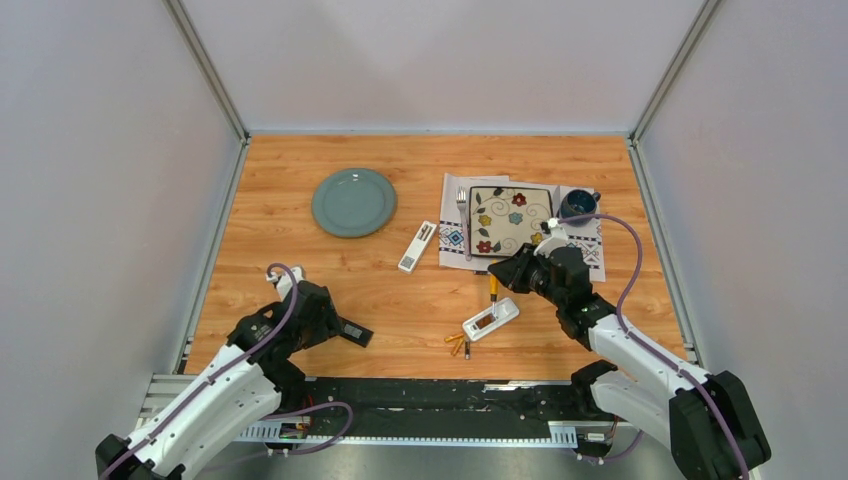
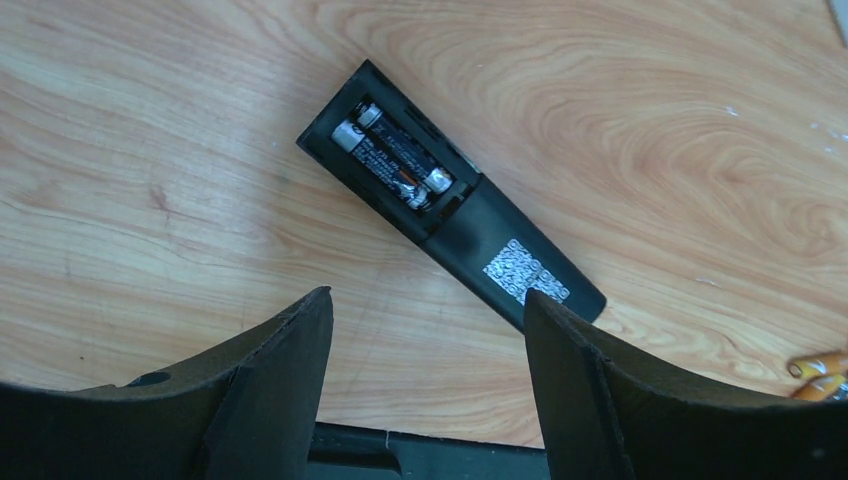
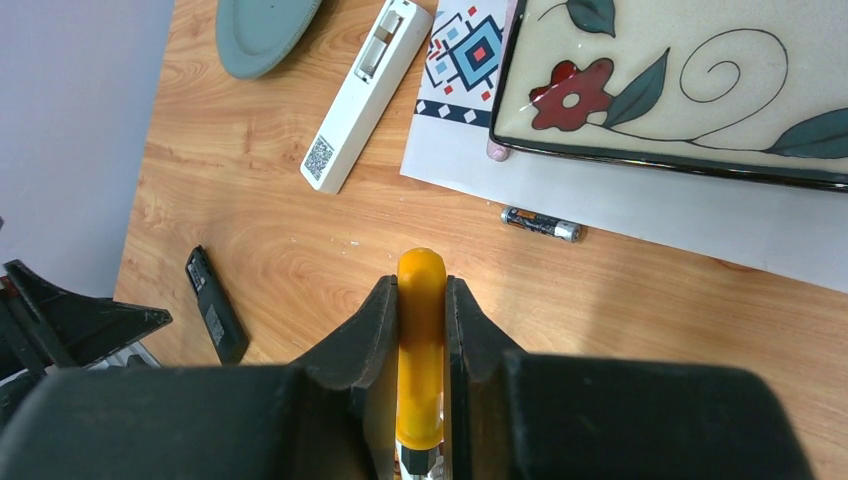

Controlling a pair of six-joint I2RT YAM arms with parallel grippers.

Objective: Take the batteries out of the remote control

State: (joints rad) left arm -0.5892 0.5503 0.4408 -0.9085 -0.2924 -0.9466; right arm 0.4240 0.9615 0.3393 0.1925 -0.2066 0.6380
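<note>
A black remote (image 2: pixel 450 205) lies back-up on the table, its compartment open with two dark batteries (image 2: pixel 395 165) inside. My left gripper (image 2: pixel 425 305) is open and empty just short of it; in the top view the gripper (image 1: pixel 322 318) sits left of the remote (image 1: pixel 352 331). My right gripper (image 3: pixel 421 285) is shut on an orange-handled screwdriver (image 3: pixel 421 350), held above an opened white remote (image 1: pixel 490 320). Loose gold batteries (image 1: pixel 457 343) lie beside that remote. One dark battery (image 3: pixel 540 223) lies on the placemat edge.
A second white remote (image 1: pixel 417 246) lies mid-table. A green round plate (image 1: pixel 353 201) sits at back left. A floral square plate (image 1: pixel 510 220) rests on a placemat (image 1: pixel 452 240) with a fork (image 1: pixel 462 210) and a blue cup (image 1: pixel 578 205).
</note>
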